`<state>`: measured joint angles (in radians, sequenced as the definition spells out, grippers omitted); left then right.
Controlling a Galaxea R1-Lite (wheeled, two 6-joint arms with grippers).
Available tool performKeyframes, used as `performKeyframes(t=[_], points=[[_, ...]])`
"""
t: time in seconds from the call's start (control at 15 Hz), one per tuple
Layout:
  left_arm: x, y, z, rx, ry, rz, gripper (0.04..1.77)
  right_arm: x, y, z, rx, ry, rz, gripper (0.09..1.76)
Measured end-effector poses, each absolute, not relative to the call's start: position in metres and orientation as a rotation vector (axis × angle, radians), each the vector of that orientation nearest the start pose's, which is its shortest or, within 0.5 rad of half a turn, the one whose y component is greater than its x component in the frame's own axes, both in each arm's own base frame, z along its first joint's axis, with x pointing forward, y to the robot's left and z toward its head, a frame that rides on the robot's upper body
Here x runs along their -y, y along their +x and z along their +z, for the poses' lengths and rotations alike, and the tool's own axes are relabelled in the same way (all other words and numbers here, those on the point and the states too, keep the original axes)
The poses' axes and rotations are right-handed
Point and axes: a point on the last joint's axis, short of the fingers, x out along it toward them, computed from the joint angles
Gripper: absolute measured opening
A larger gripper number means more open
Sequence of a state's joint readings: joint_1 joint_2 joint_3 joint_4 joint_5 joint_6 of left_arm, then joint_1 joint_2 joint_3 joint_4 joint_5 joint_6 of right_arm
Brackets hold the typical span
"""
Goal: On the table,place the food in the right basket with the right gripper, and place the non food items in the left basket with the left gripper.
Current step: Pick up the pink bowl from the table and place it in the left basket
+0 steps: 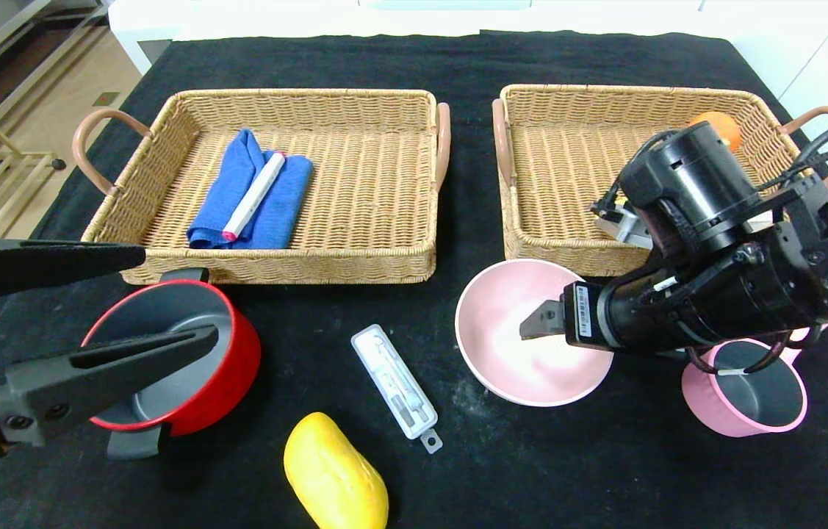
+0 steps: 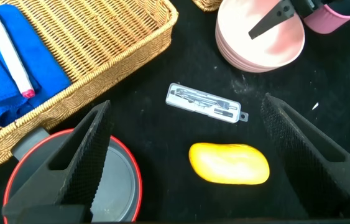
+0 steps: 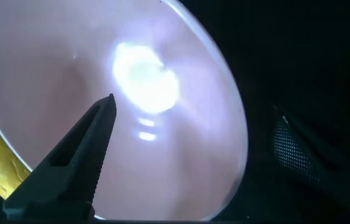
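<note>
Baskets sit side by side at the far half of the black table (image 1: 458, 470), each the destination for one arm's sorting: the left basket (image 1: 384, 184) for non-food, the right basket (image 1: 546, 191) for food. The left basket already holds a blue cloth (image 1: 267, 198) with a white marker (image 1: 256, 193) lying on it, while an orange (image 1: 722, 126) shows at the far right corner of the right basket, partly hidden by the arm.

The left gripper (image 1: 156, 301) hangs with its fingers spread wide and empty over the red pot (image 1: 237, 367) at the near left, a position that looks like the approach to a pick. The right gripper (image 3: 187, 155) points down over the pink bowl (image 1: 502, 353), its fingers also wide apart and holding nothing; one finger hangs over the bowl, the other beyond its rim, though the bowl is no food.

Four non-food items are out on the cloth: one red pot, one pink bowl, one small pink saucepan (image 1: 744, 411) at the near right, and one slim white case (image 1: 395, 382) in the middle. One yellow fruit (image 1: 336, 474) lies nearest the front edge, close to the case. No banana or drink carton is visible.
</note>
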<state>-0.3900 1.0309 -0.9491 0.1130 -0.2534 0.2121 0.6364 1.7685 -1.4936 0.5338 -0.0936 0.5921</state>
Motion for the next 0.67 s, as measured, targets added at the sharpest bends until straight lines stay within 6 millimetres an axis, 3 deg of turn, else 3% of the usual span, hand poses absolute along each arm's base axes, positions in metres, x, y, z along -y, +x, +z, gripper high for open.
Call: performKeyframes(t=[0.6, 0.67], points=[[0.0531, 0.1146, 0.2984, -0.129, 0.218, -0.658, 1.72, -0.1918, 0.2615, 0.2375, -0.902, 0.246, 0.262, 1.7], [0.0532, 0.1147, 0.2984, -0.129, 0.218, -0.658, 1.72, -0.1923, 0.2612, 0.2374, -0.902, 0.245, 0.263, 1.54]])
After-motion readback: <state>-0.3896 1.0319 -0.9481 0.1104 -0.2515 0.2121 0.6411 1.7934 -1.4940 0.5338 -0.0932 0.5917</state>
